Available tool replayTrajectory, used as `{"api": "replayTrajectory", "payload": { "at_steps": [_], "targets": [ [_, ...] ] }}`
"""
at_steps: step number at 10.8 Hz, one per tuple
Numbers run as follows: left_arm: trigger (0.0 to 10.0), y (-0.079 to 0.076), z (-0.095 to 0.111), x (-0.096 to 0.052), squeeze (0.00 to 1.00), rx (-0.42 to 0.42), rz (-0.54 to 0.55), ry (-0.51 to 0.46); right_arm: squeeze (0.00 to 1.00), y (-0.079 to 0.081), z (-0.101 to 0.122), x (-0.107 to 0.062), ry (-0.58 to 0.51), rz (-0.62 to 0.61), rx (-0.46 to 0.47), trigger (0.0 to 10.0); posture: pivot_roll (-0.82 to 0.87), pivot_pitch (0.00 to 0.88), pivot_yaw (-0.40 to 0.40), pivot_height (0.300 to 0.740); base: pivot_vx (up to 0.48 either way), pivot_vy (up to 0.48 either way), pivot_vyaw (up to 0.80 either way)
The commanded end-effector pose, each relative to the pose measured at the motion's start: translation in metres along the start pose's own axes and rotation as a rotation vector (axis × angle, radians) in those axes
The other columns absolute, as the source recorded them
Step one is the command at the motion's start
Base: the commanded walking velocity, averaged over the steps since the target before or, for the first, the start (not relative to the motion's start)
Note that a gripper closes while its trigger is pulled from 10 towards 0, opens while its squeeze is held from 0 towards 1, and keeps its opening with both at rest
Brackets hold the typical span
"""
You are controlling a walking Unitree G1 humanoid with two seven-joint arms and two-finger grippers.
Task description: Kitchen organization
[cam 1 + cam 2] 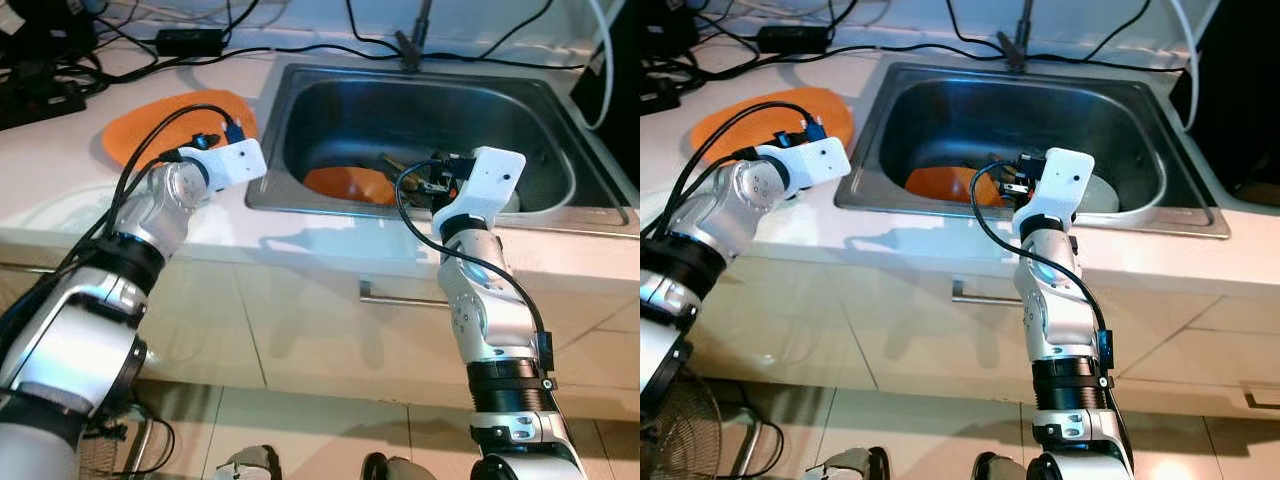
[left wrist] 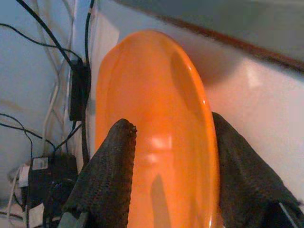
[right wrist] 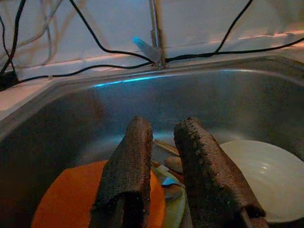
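- Left claw (image 2: 166,190): reaches over the white desk (image 1: 60,190) to the left of the sink (image 1: 560,215). Its two fingers (image 2: 107,185) stand apart on either side of the orange plate's rim, one over its face and one outside; the wrist view does not settle whether they press on it. The straddle suits a grip on the plate's rim, judged as a pick-up in preparation or a set-down just finished.
- Orange plate: lies flat on the desk, beside the sink's left rim, with black cables (image 1: 190,60) running along the far wall behind it.
- Right claw (image 3: 161,190): hangs over the near rim of the sink, pointed level across the basin, fingers slightly apart and holding nothing. The pose reads as lining up on the dishes below.
- Sink contents: a second orange dish (image 3: 66,199) lies on the bottom toward the left, a white plate (image 3: 270,175) toward the right, and small utensils (image 3: 166,178) between them, too jumbled to name.
- Tap (image 3: 154,28): stands at the far edge of the sink, clear of both arms.
- Judgement: sorting is at an early or middle stage, since dishes remain in the basin.
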State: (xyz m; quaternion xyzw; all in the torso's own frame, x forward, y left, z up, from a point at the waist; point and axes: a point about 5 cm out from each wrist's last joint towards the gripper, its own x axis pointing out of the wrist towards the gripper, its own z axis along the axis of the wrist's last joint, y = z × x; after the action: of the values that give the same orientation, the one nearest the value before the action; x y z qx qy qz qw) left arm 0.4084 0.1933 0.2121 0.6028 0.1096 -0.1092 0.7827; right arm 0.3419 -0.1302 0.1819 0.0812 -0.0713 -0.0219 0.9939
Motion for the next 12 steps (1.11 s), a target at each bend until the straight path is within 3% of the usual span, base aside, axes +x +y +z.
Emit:
{"api": "replayTrajectory", "payload": {
  "at_steps": [1, 3, 4, 5, 12],
  "targets": [
    [10.0, -0.0107, -0.0149, 0.0017, 0.0, 0.024, -0.044, 0.082, 0.0, -0.002, 0.0033, -0.0021, -0.006, -0.01, 0.012, 10.0, 0.07, 0.105, 0.014, 0.74, 0.0, 0.0, 0.0],
    [10.0, -0.0098, -0.022, 0.0028, 0.0, 0.033, -0.048, 0.119, 0.0, -0.0036, 0.0032, -0.0038, -0.002, -0.017, 0.011, 10.0, 0.06, 0.116, 0.02, 0.74, 0.0, 0.0, 0.0],
    [6.9, -0.0111, -0.0231, 0.0033, 0.0, 0.033, -0.056, 0.125, 0.0, -0.0057, 0.0029, -0.0046, 0.0, -0.024, 0.01, 10.0, 0.06, 0.119, 0.02, 0.74, 0.0, 0.0, 0.0],
    [0.0, -0.0126, -0.0227, 0.0037, 0.0, 0.039, -0.063, 0.121, 0.0, -0.0066, 0.0026, -0.005, 0.002, -0.028, 0.008, 10.0, 0.06, 0.123, 0.02, 0.74, 0.0, 0.0, 0.0],
    [0.0, -0.0143, -0.0217, 0.0049, 0.0, 0.041, -0.062, 0.106, 0.0, -0.0066, 0.0021, -0.0029, 0.01, -0.031, 0.008, 10.0, 0.06, 0.112, 0.014, 0.74, 0.0, 0.0, 0.0]
  ]
}}
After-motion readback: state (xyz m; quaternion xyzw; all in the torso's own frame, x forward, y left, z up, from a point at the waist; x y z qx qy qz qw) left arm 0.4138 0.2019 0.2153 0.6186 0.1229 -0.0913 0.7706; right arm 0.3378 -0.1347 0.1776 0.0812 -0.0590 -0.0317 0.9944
